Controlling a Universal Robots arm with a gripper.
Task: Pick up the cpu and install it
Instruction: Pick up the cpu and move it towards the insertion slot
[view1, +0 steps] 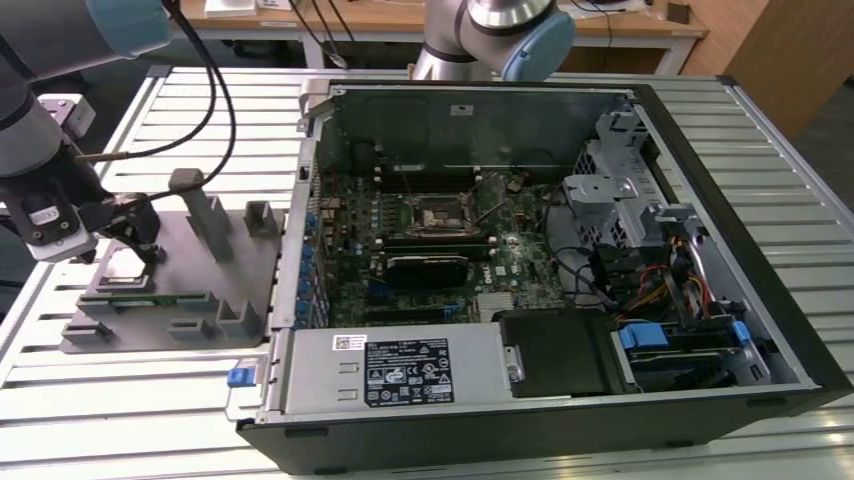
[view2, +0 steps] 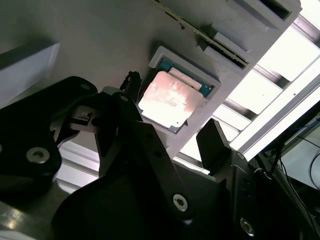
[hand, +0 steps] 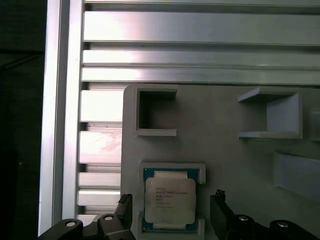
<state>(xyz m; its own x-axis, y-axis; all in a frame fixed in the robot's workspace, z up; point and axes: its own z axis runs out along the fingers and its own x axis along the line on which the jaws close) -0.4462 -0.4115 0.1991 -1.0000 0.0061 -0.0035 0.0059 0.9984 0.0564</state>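
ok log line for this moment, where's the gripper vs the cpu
stage: pre-grasp | gripper: above cpu | jaws: open, one each side, not touching | cpu: flat in pocket of grey tray

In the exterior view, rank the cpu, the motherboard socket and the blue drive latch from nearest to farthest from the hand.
1. cpu, in the grey tray, right under the hand.
2. socket, on the motherboard.
3. blue drive latch, far at the exterior view's right.

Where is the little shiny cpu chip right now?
The cpu sits in a square pocket of the grey holder tray, at the exterior view's left, beside the open computer case.
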